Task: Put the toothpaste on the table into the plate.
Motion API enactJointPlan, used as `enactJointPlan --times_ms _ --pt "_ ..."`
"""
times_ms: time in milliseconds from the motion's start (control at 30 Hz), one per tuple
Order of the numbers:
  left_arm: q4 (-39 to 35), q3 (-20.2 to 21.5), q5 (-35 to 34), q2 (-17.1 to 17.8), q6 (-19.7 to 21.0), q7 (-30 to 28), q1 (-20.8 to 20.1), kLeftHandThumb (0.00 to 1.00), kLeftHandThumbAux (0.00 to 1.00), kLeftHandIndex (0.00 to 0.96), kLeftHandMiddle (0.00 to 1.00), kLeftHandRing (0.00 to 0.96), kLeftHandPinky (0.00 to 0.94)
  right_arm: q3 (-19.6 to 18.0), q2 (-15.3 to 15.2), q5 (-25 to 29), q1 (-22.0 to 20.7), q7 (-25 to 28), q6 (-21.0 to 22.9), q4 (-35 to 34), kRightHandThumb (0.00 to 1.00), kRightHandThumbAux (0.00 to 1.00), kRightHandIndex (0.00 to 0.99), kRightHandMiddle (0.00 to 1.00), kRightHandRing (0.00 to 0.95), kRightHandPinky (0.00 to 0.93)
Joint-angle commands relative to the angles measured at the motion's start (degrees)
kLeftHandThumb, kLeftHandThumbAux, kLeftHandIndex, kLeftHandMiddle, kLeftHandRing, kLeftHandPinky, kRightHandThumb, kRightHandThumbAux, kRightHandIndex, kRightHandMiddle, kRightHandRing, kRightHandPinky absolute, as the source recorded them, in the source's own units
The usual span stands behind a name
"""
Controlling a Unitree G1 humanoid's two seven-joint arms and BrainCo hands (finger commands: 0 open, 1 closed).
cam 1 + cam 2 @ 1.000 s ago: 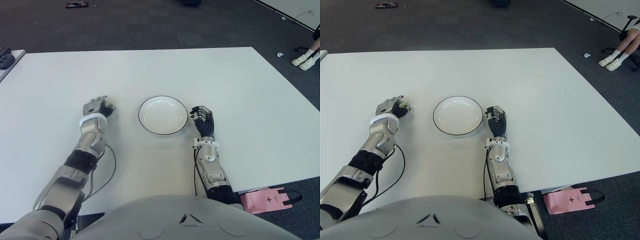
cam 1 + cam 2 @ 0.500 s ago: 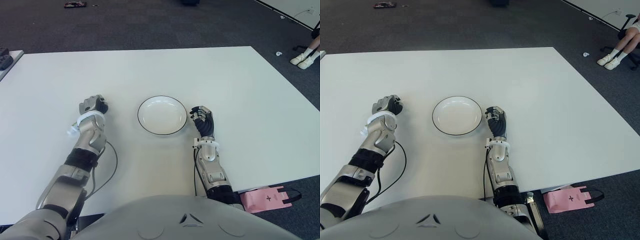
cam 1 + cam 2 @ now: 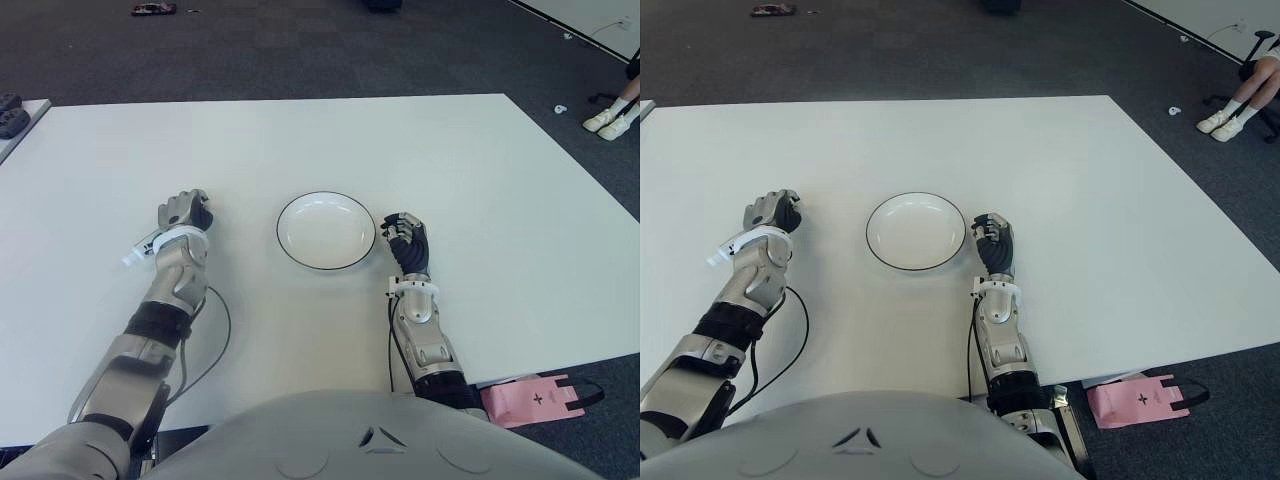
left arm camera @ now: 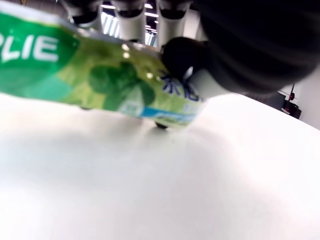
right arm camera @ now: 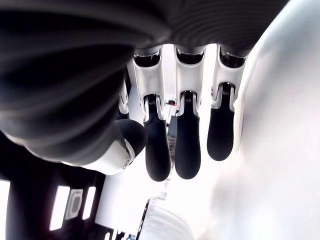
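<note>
A green and white toothpaste tube (image 4: 95, 80) is held in my left hand (image 3: 184, 214), whose fingers are curled around it just above the white table (image 3: 480, 170). In the left eye view the tube's white end (image 3: 137, 252) sticks out to the left of the wrist. The round white plate (image 3: 325, 230) with a dark rim sits empty to the right of that hand, a short gap away. My right hand (image 3: 407, 242) shows beside the plate's right edge, fingers curled, holding nothing.
A pink bag (image 3: 530, 397) lies on the floor off the table's near right corner. A person's feet in white shoes (image 3: 608, 118) show at the far right. A dark object (image 3: 12, 115) sits on another surface at the far left.
My left hand closed on the toothpaste and turned, so the tube's end now sticks out to the left of the wrist. The right hand has not moved.
</note>
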Motion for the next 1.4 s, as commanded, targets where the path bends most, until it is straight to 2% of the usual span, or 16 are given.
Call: enactJointPlan --times_ms 33,233,467,900,1067,1267,1400 --pt "2.89 -1.21 -2.99 -0.99 -0.22 -2.64 4.03 0.854 0.662 0.412 0.539 0.779 0.618 -0.37 0.02 0.26 3.22 -0.16 2.56 3.69 0.703 0.732 0.425 0.516 0.501 0.475" --pt "2.84 -1.23 -3.75 -0.72 -0.98 -2.51 4.19 0.853 0.665 0.409 0.537 0.786 0.556 -0.44 0.05 0.61 3.13 -0.06 2.08 3.91 0.703 0.731 0.425 0.514 0.502 0.496" --pt "2.84 -1.33 -4.09 -0.60 -1.92 -1.88 4.39 0.852 0.666 0.405 0.533 0.791 0.544 -0.46 -0.01 0.79 3.27 0.08 1.70 3.93 0.703 0.731 0.425 0.514 0.499 0.480" --pt "1.72 -1.47 -4.21 -0.32 -3.66 0.23 5.21 0.853 0.666 0.404 0.538 0.796 0.582 -0.23 -0.46 0.00 3.38 -0.43 0.00 4.59 0.705 0.730 0.427 0.514 0.502 0.503" --pt "0.29 -1.41 -3.96 -0.43 -3.39 0.81 5.59 0.854 0.666 0.404 0.538 0.796 0.628 -0.22 -0.45 -0.28 3.22 -0.60 0.09 4.92 0.705 0.731 0.428 0.519 0.505 0.490" --pt "-0.22 -1.27 -3.88 -0.56 -3.70 2.02 5.87 0.855 0.666 0.405 0.542 0.798 0.633 -0.30 -0.35 -0.12 3.13 -0.45 0.70 4.94 0.704 0.731 0.427 0.518 0.501 0.485" --pt "-3.25 -1.10 -3.46 -0.80 -3.36 3.12 6.80 0.854 0.666 0.406 0.540 0.802 0.672 -0.47 -0.29 0.34 3.01 -0.15 0.71 5.04 0.704 0.731 0.428 0.517 0.506 0.497"
